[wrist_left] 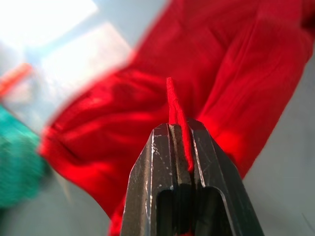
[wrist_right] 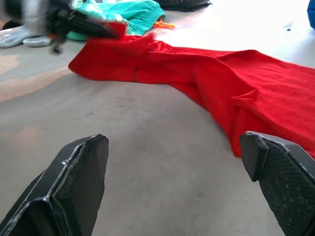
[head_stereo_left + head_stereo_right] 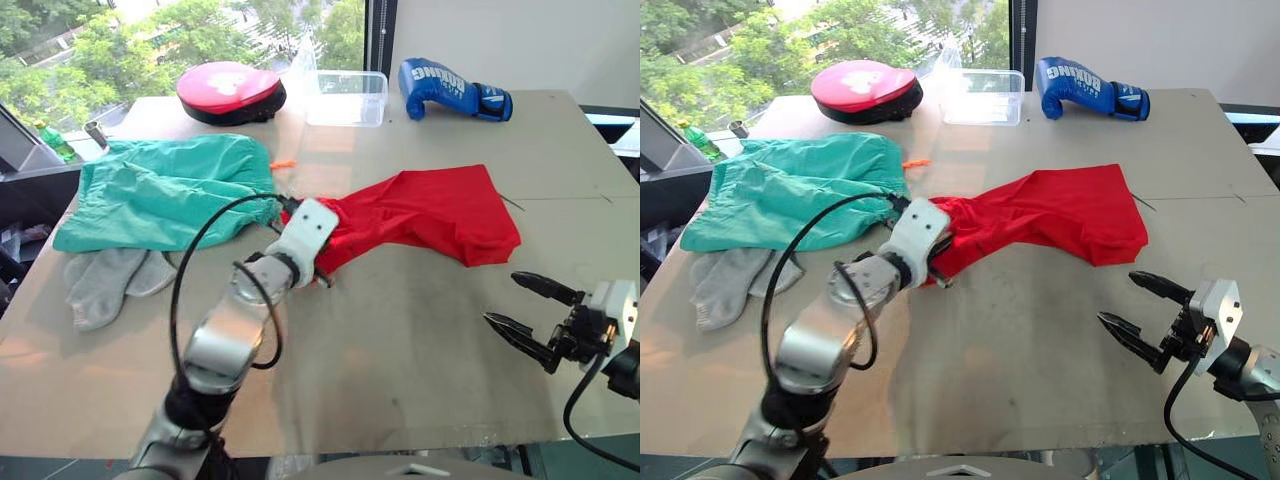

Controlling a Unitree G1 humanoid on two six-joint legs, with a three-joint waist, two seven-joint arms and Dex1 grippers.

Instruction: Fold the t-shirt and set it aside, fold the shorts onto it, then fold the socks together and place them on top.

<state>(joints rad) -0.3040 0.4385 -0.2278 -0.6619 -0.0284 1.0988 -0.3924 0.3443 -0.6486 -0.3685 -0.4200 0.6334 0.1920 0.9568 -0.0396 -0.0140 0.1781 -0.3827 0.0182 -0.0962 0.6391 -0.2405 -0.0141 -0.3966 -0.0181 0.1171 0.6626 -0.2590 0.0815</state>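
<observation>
Shirt: your bright red thin-fabric t-shirt [image 3: 430, 215] lies bunched and stretched across the middle of the brown table top [image 3: 400, 340], not flat.
Long axis: it runs from the pinched end near table centre out toward your right and slightly away from you, widening into a rumpled mass at the far right end.
Left gripper [image 1: 178, 123]: its black fingers are pressed together on a thin ridge of the red cloth, at the narrow left end of the shirt.
Right gripper [image 3: 530, 305]: jaws spread wide with nothing between them, hovering over bare table near the front right edge.
Key relation: the shirt's free, wide end lies ahead of the right jaws and a little to their left, near but apart; the right arm is clearly the nearer one to it.
Judgement: you likely don't need that right end gripped before the shirt can be spread.
Others: teal-green lightweight shorts [image 3: 165, 190] and light grey knit socks [image 3: 105, 280] wait untouched at far left.
</observation>
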